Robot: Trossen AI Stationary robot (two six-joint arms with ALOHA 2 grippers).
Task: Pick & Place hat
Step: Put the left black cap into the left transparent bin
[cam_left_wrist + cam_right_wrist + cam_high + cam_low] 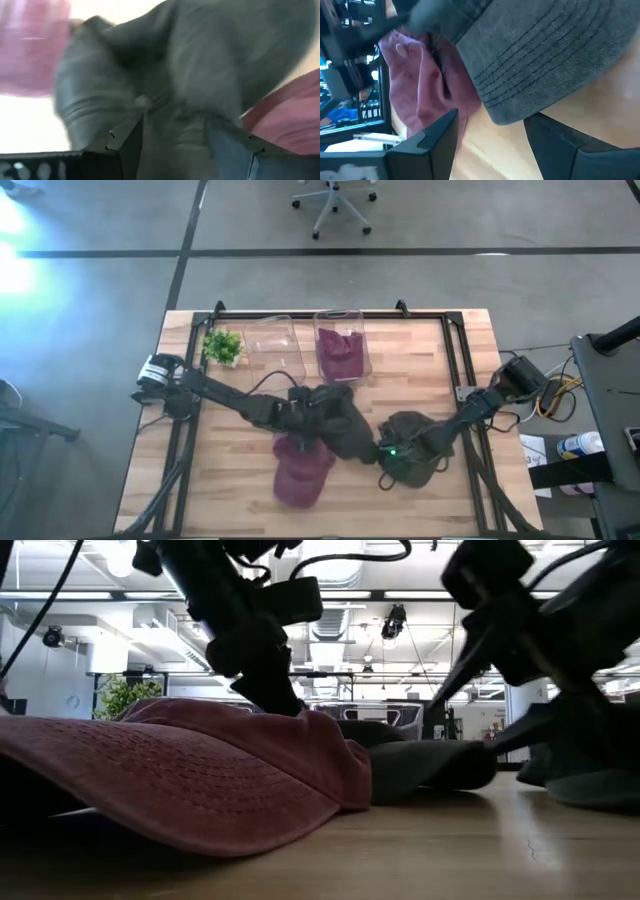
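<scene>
Maroon cap (190,780) foremost; left gripper (172,145) astride grey cap (200,65).

Dark grey hat (340,425) mid-worktop, brim with stitched rows. Maroon hat (300,475) near front edge. Second dark grey hat (410,430) toward right edge. Green plant (223,346) at back-left. Worktop (230,480) pale wood.

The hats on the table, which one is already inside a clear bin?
The maroon hat in the right-hand clear bin at the table's far side. The other maroon hat and the two dark grey ones lie loose on the wood.
</scene>
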